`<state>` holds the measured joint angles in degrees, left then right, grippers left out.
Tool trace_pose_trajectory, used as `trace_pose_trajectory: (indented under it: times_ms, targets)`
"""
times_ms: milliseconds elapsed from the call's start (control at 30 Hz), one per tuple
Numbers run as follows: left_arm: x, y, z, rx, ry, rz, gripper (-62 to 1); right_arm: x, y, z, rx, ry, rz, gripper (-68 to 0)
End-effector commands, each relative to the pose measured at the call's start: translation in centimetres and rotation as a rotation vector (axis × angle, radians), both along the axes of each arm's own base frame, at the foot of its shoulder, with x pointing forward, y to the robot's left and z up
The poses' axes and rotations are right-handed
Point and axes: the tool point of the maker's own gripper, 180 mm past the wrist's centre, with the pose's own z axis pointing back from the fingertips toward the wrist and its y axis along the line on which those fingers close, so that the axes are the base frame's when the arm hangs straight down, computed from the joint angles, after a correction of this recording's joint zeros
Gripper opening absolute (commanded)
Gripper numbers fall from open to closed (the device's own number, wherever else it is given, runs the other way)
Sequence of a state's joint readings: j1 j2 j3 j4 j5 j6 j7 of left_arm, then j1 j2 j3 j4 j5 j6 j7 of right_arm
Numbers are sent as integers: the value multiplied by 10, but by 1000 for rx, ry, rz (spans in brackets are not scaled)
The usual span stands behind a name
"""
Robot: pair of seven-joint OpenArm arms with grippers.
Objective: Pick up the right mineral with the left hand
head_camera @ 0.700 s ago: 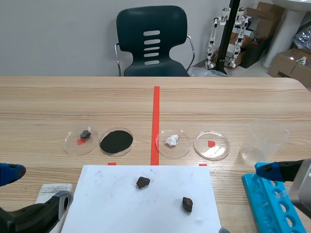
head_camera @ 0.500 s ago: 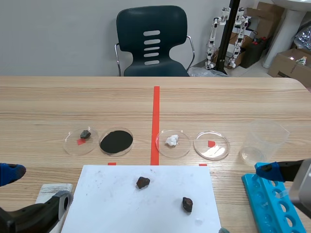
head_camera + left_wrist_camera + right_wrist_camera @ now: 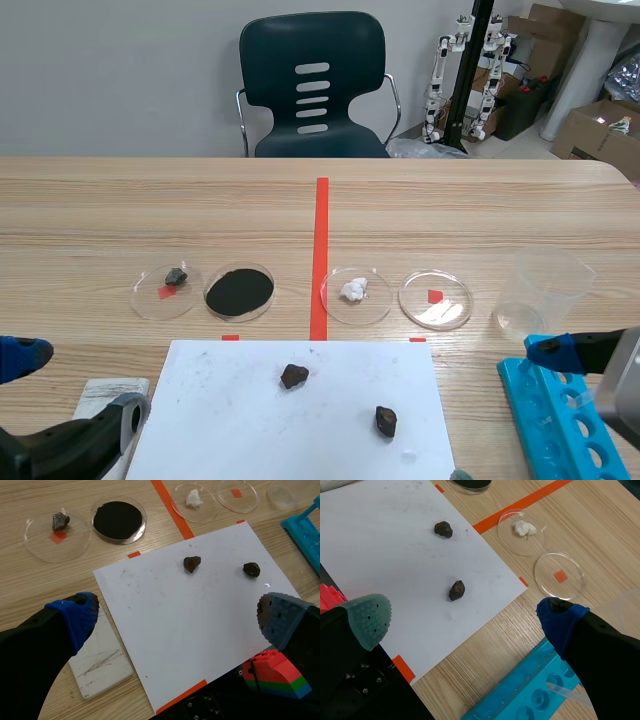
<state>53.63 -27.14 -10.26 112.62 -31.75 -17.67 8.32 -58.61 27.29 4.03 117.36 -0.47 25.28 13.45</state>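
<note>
My left gripper hangs low over the near left of the table. Its 2 fingers are spread wide with nothing between them. A white streak plate lies on the wood under that gap, close to 1 finger and just beside the white sheet.

The right mineral, a small dark brown lump, lies on the sheet toward its far right corner. It is ahead of my left gripper and well apart from both pads, so nothing touches it. The left mineral, also dark brown, lies on the same sheet, farther away and to the left, well apart from the other.

My right gripper is at the near right, its fingers likewise spread and empty, above a light blue rack with round wells.

Just past the sheet's far edge, 4 clear dishes stand in a row. From the left:
- the 1st dish holds a grey stone beside a red square;
- the 2nd dish is filled with black powder;
- the 3rd dish holds a white lump;
- the 4th dish shows only a red square.

The red tape line runs between the 2nd and 3rd. A clear beaker stands right of the row, just beyond the rack. A dark chair stands behind the table's far edge.
</note>
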Motion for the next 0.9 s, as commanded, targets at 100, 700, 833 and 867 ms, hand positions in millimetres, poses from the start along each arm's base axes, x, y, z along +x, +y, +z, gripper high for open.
trace_pose_trajectory:
  times_ms: [100, 700, 833, 867]
  targets:
    - [5, -4, 11, -24, -37, 0, 14, 6, 4, 10, 24, -35, 1, -67]
    - [19, -8, 21, -95, -75, 48, 14, 6, 4, 10, 24, -34, 1, -67]
    - [24, -22, 16, -96, -42, 11, 14, 6, 4, 10, 24, -35, 1, -67]
    - [25, -27, 13, -88, -25, -7, 14, 6, 4, 10, 24, -35, 1, -67]
